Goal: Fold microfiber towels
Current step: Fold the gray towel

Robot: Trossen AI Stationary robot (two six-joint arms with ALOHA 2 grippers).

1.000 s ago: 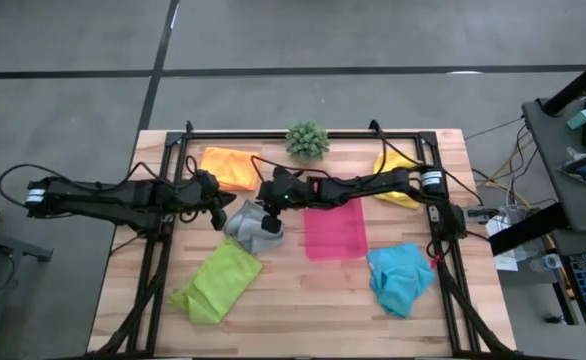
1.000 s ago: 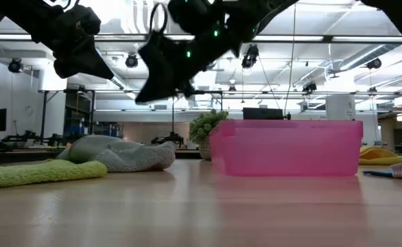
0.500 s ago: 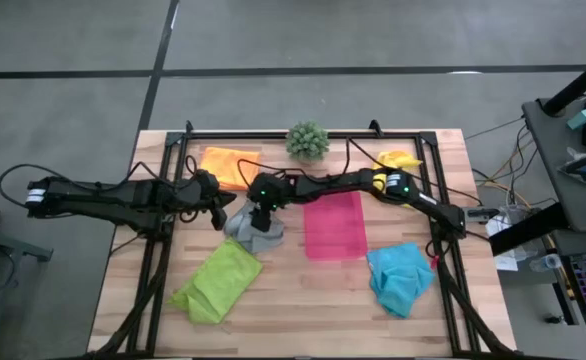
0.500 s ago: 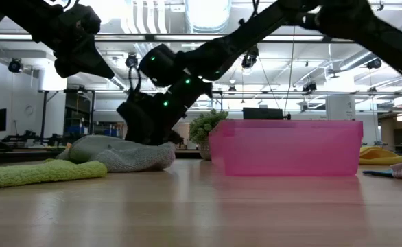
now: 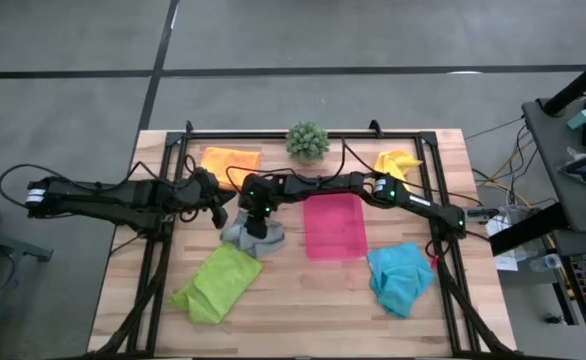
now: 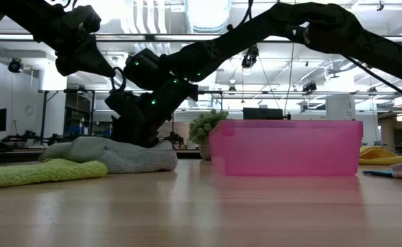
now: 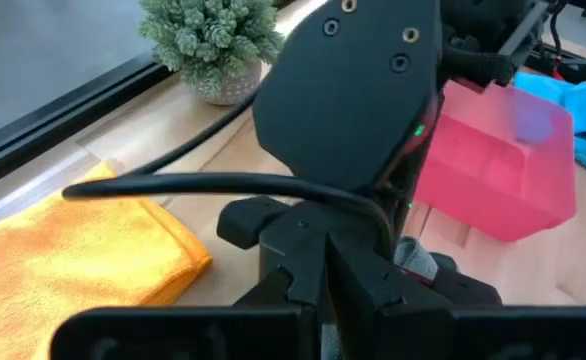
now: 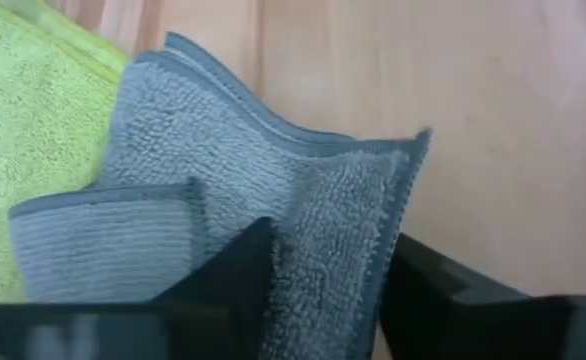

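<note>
From above, the right hand [image 5: 256, 222] is down on the grey towel [image 5: 248, 237], just beside the pink tray [image 5: 335, 226]; the lime green towel [image 5: 216, 282] lies beyond the grey one from that tray. The left hand [image 5: 216, 207] waits near the grey towel, fingers together. At desk level, the right hand [image 6: 138, 134] presses into the grey towel [image 6: 112, 154]; a second ago it hung clear above. Its wrist view shows a grey edge [image 8: 303, 210] between the fingers [image 8: 223, 275], though whether they're clamped I cannot tell. Looks like the grasping step; next calls for a firm pinch, then a lift over
</note>
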